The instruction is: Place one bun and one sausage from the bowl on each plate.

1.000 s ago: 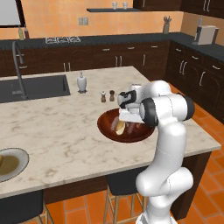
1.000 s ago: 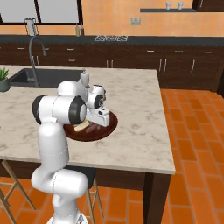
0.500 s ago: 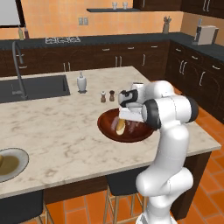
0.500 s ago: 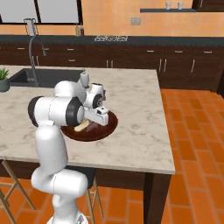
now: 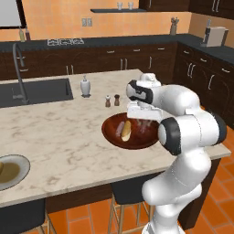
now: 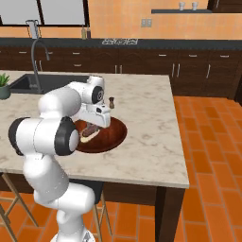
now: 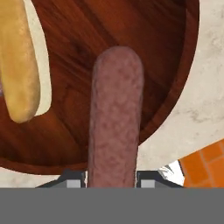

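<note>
With its fingers (image 7: pixel 111 178) clenched on one end of a reddish-brown, rough-skinned sausage (image 7: pixel 114 118), the white arm stands over the wide, shallow bowl of dark reddish-brown wood (image 5: pixel 110 131) on the pale marble table (image 5: pixel 59 137). In the hand view the sausage runs straight out from between the two tips across the bowl's floor, and a long golden-tan bun (image 7: pixel 18 61) lies beside it, apart from it, in the same bowl. I cannot tell whether the sausage has left the wood yet. A small round pale grey plate (image 5: pixel 20 161) sits well apart at the near left edge of the table, already bearing something brownish that is too small to name. The step in hand looks like the pick of a sausage; the next move probably calls for a clean lift clear of the bowl's rim, then a long carry leftward toward a plate, with the grip kept firm, since the sausage is held by its end and could swing or slip.
</note>
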